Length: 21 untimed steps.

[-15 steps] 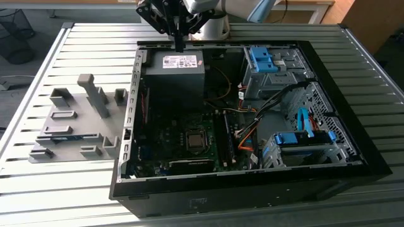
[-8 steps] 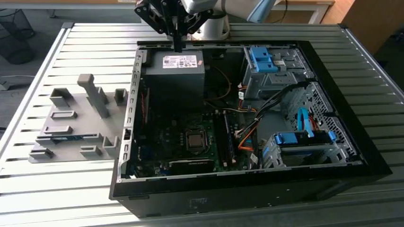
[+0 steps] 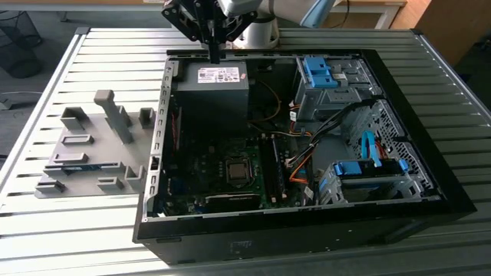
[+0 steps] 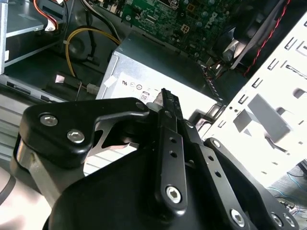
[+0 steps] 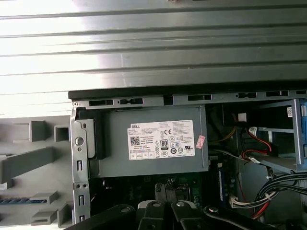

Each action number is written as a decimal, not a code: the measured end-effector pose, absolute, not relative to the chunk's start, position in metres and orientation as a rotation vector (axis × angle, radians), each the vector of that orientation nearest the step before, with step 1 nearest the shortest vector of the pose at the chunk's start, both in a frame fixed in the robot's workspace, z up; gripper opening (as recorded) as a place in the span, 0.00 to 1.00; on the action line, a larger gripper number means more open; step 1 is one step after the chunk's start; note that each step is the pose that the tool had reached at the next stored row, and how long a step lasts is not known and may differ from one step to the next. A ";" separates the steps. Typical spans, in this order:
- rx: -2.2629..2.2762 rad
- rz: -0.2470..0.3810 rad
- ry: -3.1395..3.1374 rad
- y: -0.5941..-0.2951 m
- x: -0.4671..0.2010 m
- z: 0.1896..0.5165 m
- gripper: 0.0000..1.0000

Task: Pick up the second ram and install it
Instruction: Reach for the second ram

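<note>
Claw (image 5: 166,189) well apart from second ram (image 5: 17,201)

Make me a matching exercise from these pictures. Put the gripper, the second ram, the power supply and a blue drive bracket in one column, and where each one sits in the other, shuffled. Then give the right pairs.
Things:
1. gripper
2. second ram
3. power supply
4. blue drive bracket

Places:
A. on a drive cage, on the exterior view's right inside the case
B. lying in the grey holder, outside the case
C. in the air above the case's far edge
D. inside the case at its far end, white label facing up

Pairs: 1-C, 2-B, 3-D, 4-A
</note>
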State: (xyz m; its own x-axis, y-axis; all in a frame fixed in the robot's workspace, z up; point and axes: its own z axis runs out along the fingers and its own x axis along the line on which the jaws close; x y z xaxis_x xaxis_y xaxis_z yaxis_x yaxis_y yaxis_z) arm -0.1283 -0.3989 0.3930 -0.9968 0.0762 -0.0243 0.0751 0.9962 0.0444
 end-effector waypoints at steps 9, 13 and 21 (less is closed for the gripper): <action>0.118 0.068 3.114 -0.399 -0.131 0.393 0.11; 0.118 0.068 3.114 -0.399 -0.132 0.392 0.11; 0.118 0.068 3.116 -0.399 -0.134 0.392 0.11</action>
